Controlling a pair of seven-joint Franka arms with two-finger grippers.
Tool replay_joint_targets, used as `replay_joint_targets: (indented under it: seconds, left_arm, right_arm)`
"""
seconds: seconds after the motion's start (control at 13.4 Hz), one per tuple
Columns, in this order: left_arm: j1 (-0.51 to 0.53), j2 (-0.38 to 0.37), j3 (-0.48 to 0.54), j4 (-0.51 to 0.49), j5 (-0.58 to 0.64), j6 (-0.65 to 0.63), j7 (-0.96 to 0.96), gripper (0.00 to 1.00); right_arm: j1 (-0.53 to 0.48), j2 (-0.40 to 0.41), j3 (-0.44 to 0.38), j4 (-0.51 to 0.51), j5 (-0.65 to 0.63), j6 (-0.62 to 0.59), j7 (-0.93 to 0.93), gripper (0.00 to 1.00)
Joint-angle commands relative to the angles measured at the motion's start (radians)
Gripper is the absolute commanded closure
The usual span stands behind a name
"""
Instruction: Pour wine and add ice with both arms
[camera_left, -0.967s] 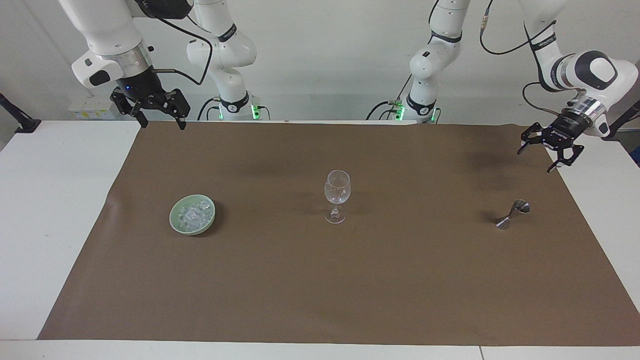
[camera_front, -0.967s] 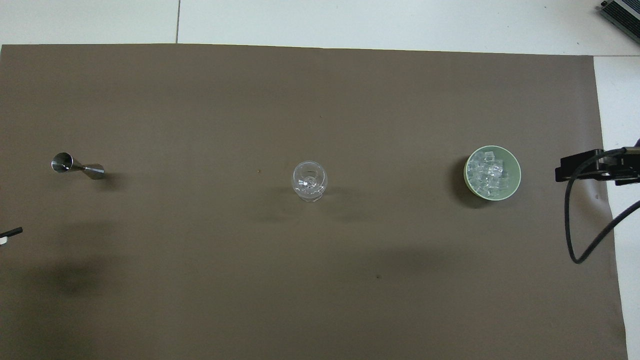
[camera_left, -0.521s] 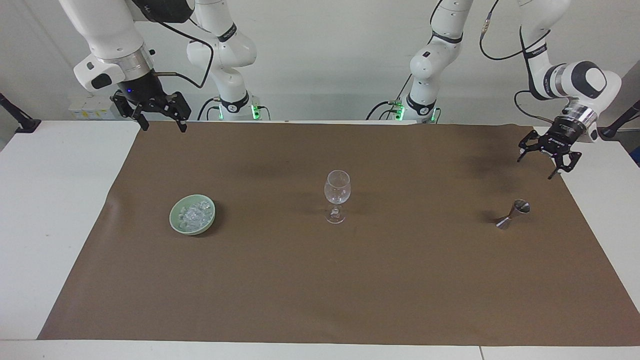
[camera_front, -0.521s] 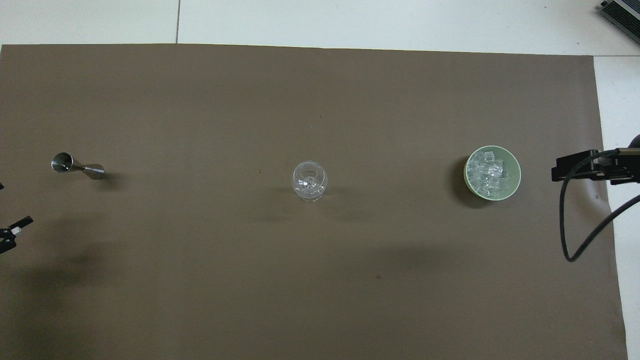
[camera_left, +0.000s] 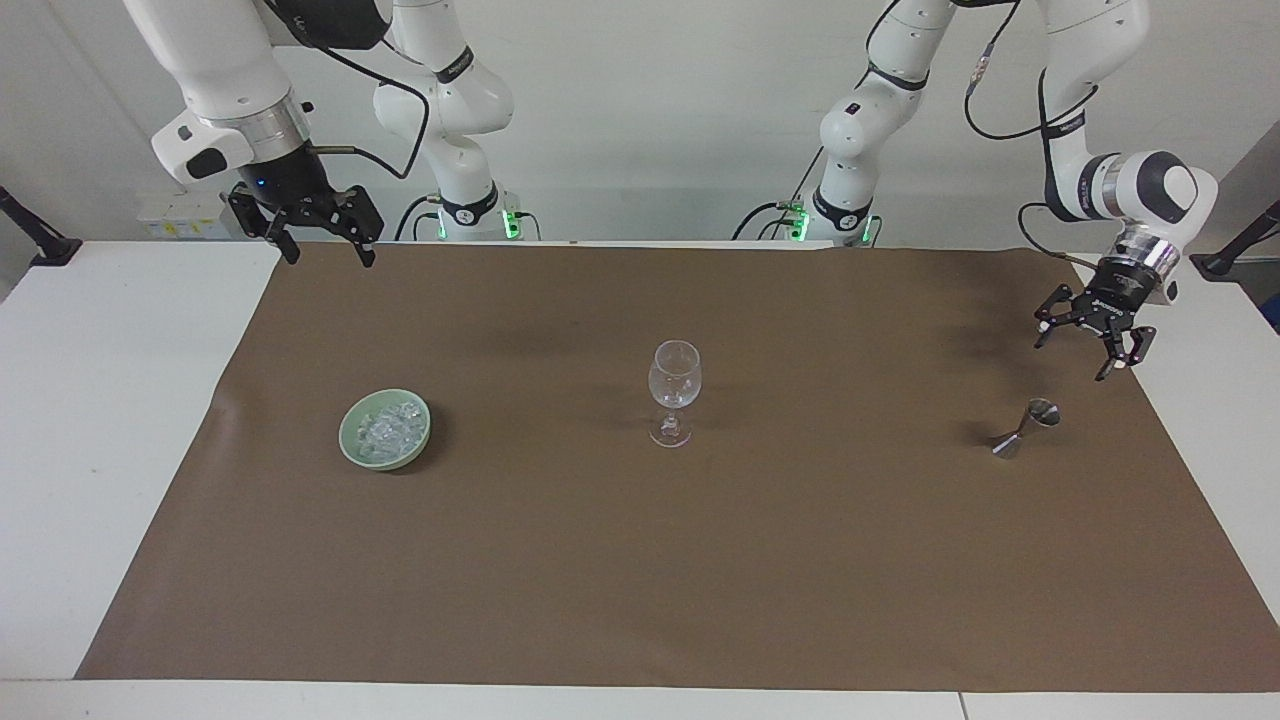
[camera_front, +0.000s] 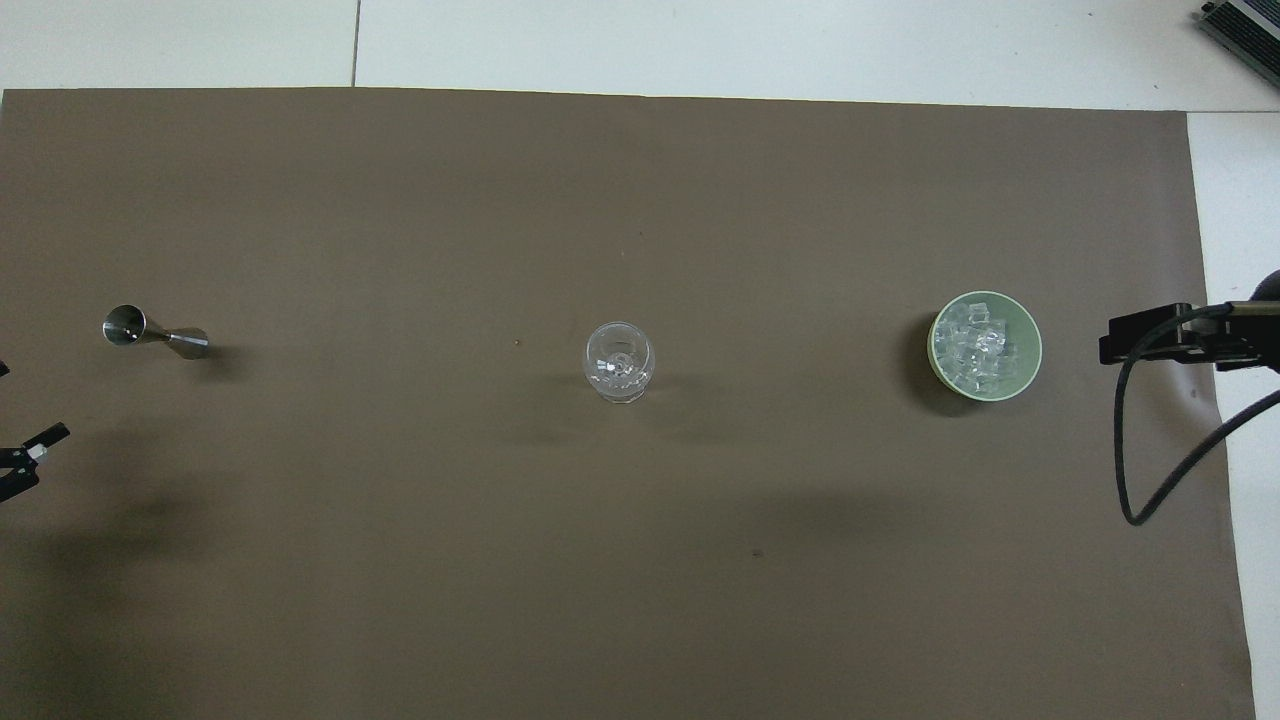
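The small steel hourglass-shaped jigger, standing upright, sits just below the empty, spread-fingered left gripper, while the right gripper, also spread and empty, waits well apart from the pale green bowl of ice.

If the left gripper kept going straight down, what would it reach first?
Most likely the brown mat, just robot-side of the metal jigger, not the jigger itself. The left gripper hangs open and empty, steeply tilted, but depth is hard to judge here, so a slight forward drift might bring it onto the jigger.
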Motion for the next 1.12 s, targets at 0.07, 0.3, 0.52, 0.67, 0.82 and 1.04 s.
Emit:
replay_joint_targets:
  seconds: [0.07, 0.3, 0.52, 0.67, 0.82, 1.04]
  left_arm:
    - [-0.008, 0.036, -0.007, 0.003, -0.056, 0.034, 0.015, 0.0]
    - [-0.013, 0.059, -0.008, -0.007, -0.091, 0.035, 0.057, 0.0]
    - [-0.033, 0.105, -0.008, -0.014, -0.162, 0.04, 0.144, 0.0]
    - [-0.07, 0.127, -0.008, -0.013, -0.218, 0.063, 0.173, 0.0]
    - [-0.111, 0.153, -0.008, -0.004, -0.264, 0.084, 0.187, 0.0]
    - [-0.151, 0.174, -0.008, 0.004, -0.327, 0.103, 0.224, 0.0]
  right_arm:
    - [-0.007, -0.031, 0.004, -0.046, 0.021, 0.033, -0.031, 0.0]
    - [-0.005, -0.032, 0.004, -0.048, 0.021, 0.034, -0.031, 0.0]
    - [-0.007, -0.032, 0.004, -0.048, 0.021, 0.034, -0.029, 0.0]
    - [-0.005, -0.032, 0.004, -0.048, 0.021, 0.034, -0.031, 0.0]
    - [-0.005, -0.032, 0.004, -0.049, 0.021, 0.034, -0.029, 0.0]
    - [-0.005, -0.032, 0.004, -0.049, 0.021, 0.034, -0.029, 0.0]
